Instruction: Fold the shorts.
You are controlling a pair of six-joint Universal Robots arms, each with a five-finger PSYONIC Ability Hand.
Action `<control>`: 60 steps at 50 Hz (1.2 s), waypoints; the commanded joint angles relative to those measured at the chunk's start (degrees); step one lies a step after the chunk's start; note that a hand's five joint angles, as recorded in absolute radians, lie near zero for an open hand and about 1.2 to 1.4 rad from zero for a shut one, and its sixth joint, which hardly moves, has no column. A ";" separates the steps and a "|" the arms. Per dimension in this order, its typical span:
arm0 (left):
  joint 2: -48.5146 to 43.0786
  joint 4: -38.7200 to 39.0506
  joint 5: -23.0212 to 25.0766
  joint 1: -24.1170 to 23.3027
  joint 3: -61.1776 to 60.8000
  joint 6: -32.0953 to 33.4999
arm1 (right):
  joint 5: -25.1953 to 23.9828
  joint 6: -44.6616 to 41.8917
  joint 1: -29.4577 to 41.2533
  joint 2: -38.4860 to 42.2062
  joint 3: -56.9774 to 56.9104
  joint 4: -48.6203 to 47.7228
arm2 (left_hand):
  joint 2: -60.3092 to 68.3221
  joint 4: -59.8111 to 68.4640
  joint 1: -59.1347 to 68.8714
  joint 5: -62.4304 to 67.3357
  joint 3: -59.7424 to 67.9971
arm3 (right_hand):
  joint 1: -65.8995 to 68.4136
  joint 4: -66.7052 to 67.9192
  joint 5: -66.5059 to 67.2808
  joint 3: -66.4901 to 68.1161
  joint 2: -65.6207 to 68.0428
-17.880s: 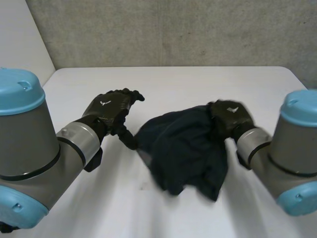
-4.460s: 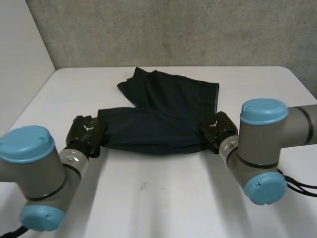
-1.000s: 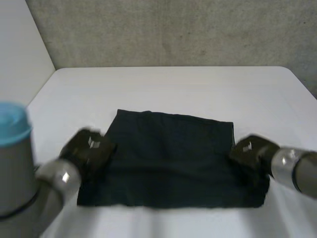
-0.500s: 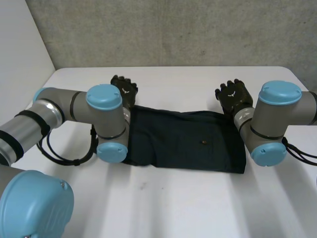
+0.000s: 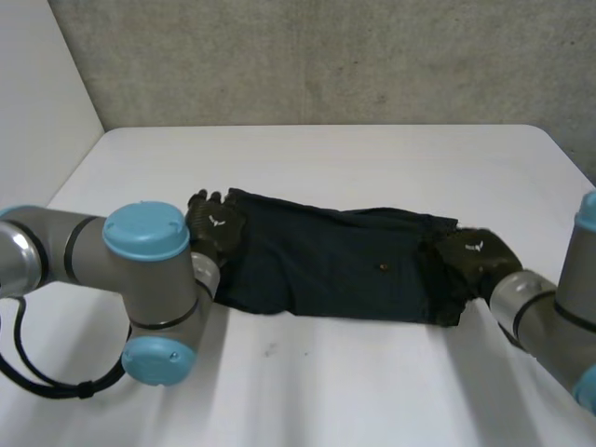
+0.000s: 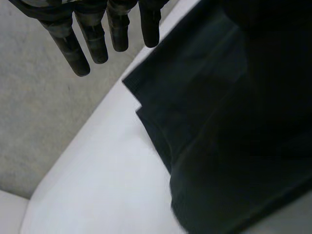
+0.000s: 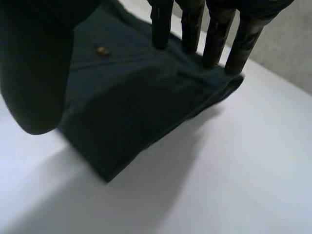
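The dark navy shorts (image 5: 335,265) lie folded into a long band across the middle of the white table (image 5: 354,158), with a small button (image 5: 384,268) on top. My left hand (image 5: 212,228) is at the band's left end. In the left wrist view its fingers (image 6: 97,34) are straight and hang above the table just off the corner of the shorts (image 6: 229,126), holding nothing. My right hand (image 5: 470,256) is over the right end. There its straight fingers (image 7: 214,29) reach onto the far edge of the shorts (image 7: 141,97), and the thumb (image 7: 34,73) stands apart.
My left arm's blue-capped elbow (image 5: 146,233) is low over the table's near left. A grey concrete wall (image 5: 326,56) runs behind the table's far edge, and a white wall (image 5: 37,102) stands at the left.
Both hands have come back from the far side of the shorts to its two ends. A second ago the shorts already lay as the same folded band.
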 commanded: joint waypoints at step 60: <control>27.60 1.08 4.15 4.53 -14.24 -14.67 | -9.60 -31.46 29.97 17.54 -28.29 4.26 | -1.39 -1.64 -1.19 -2.68 -2.14 | 40.28 37.67 37.08 37.46 37.60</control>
